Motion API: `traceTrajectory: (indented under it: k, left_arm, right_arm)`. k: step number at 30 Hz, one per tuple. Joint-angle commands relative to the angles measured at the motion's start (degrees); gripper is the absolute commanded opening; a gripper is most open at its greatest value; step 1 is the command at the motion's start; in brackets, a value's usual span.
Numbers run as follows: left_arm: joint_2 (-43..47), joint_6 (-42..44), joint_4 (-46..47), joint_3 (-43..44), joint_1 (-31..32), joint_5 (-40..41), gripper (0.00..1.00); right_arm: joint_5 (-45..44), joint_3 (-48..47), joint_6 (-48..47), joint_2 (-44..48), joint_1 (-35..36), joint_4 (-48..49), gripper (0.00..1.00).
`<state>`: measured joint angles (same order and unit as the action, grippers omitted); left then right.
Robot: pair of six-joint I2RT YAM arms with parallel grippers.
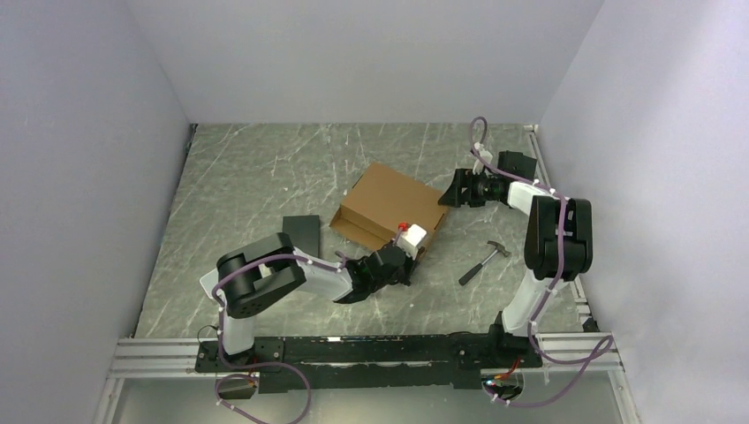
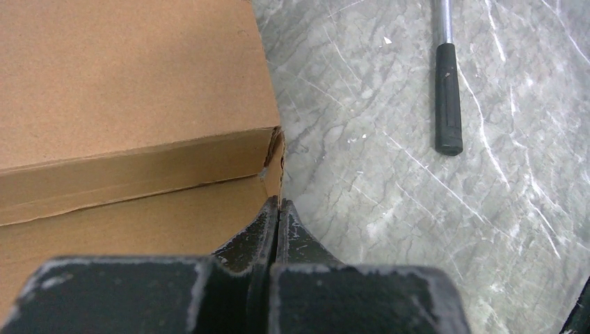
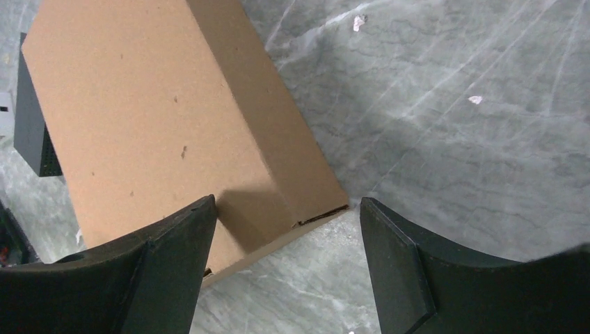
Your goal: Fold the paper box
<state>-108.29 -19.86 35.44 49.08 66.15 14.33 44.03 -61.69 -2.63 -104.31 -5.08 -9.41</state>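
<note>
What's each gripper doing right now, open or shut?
Left gripper: shut, tips at the paper box corner, gripping its thin cardboard edge.
Right gripper: open, empty, above the paper box.

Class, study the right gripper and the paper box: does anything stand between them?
Nothing visible does. The right gripper, jaws open, frames a corner of the paper box directly. The hammer and the black block lie well clear of that gap.

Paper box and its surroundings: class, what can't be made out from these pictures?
- Inside of box: all views, its own cardboard top covers most of it.
- Head of hammer: left wrist view, cut off by the top edge.
- Dark object: right wrist view, box hides most; identity unclear.
- Tips of left gripper: top view, too small.
</note>
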Motion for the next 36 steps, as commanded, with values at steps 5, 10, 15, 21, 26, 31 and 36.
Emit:
traceTrajectory:
  k: [5, 10, 15, 21, 26, 31, 36]
  left_arm:
    - [1.9, -5.4, 3.2, -3.0, -1.2, -2.5, 0.0]
    - [2.4, -7.8, 6.0, -5.0, -1.9, -3.1, 0.0]
    - [2.3, -9.2, 6.8, -5.6, -2.1, -3.3, 0.0]
    - [1.7, -10.3, 7.8, -6.0, -2.2, -3.4, 0.0]
    - [1.1, -11.3, 9.3, -6.8, -2.2, -3.5, 0.0]
    - [1.0, -11.6, 9.4, -7.0, -2.2, -2.7, 0.0]
    - [0.9, -11.7, 8.0, -6.8, -2.1, -0.7, 0.0]
  right_arm:
    - [-3.2, -2.2, 0.1, -2.1, 1.0, -1.3, 0.75]
    - [-5.4, -2.6, -0.6, -3.5, 1.0, -2.6, 0.72]
    - [-6.3, -2.6, -0.5, -3.7, 1.0, -2.6, 0.72]
    - [-7.2, -3.0, -0.6, -4.4, 1.0, -3.1, 0.72]
    - [-8.0, -3.4, -0.9, -5.1, 1.0, -3.8, 0.72]
    - [-8.1, -3.6, -0.9, -5.3, 1.0, -3.9, 0.72]
    - [-8.3, -3.7, -1.0, -5.7, 1.2, -4.2, 0.72]
